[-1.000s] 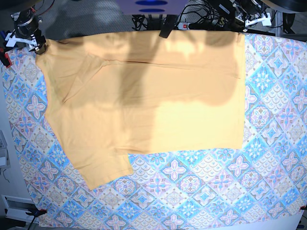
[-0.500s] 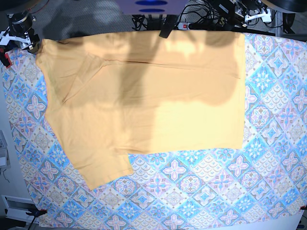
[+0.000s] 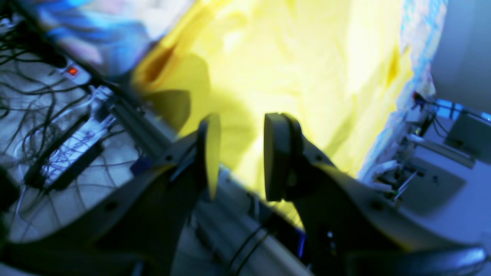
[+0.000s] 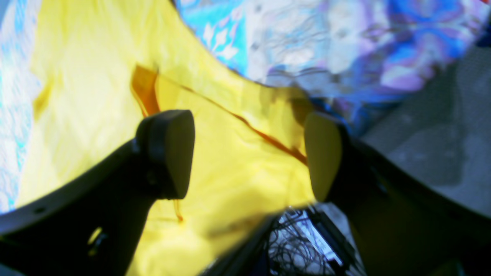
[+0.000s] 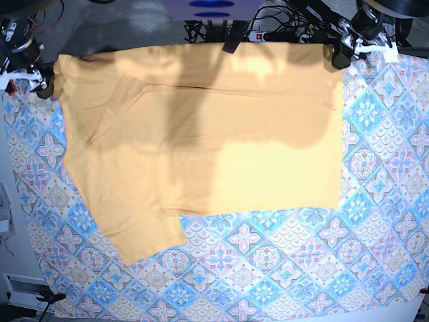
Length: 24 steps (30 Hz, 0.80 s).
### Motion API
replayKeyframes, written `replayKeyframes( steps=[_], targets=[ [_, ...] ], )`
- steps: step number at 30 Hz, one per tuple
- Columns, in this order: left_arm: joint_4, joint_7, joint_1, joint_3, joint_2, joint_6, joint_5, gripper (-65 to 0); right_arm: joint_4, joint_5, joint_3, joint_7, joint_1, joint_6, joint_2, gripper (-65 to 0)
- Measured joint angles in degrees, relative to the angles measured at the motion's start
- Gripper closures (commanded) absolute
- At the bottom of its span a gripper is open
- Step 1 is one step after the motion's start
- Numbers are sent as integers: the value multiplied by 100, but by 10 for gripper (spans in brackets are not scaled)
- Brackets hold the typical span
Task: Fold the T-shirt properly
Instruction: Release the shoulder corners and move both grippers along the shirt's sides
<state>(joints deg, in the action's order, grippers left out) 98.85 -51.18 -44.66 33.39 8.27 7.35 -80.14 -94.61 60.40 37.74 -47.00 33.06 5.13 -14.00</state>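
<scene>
Orange-yellow T-shirt flat on patterned tablecloth, hands apart at corners

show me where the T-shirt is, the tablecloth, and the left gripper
T-shirt (image 5: 201, 127), base view, middle of the body.
Tablecloth (image 5: 288, 268), base view, bare patterned part near the front.
Left gripper (image 3: 239, 153), left wrist view, gap between its open fingertips.

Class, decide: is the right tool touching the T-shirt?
Cannot tell. In the right wrist view the right tool stands open with the T-shirt behind it; blur hides any gap or contact.
</scene>
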Motion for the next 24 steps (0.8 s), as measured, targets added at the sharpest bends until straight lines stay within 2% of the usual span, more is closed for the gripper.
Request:
replayKeyframes(
  steps=[2,5,8,12,16,20,24],
  targets=[
    [35,-33,229,136,48,20,-13,-181,-2,24,-208,31,-247,-7,-98,-429],
    [11,-472,566,350,245,-2,55,-181,-39,129,-450,46,-332,68,-249,-429],
    [15,-704,1036,595,267,39,249,-181,0,-291,-741,0,-518,-74,-341,-429],
    [11,-1322,1792,737,205,15,1064,-181,-146,-927,-1224,9,-957,28,-350,-429],
    [4,-1652,2498,785,319,46,1875,-181,-323,-1781,-1810,17,-1241,17,-345,-429],
    [9,-1849,3174,774,302,48,2673,-181,-334,-2347,-2275,-31,-1589,22,-334,-429],
    [-17,-1858,3762,763,315,59,3429,-181,-332,-2594,-2645,22,-1978,46,-345,-429]
  ],
)
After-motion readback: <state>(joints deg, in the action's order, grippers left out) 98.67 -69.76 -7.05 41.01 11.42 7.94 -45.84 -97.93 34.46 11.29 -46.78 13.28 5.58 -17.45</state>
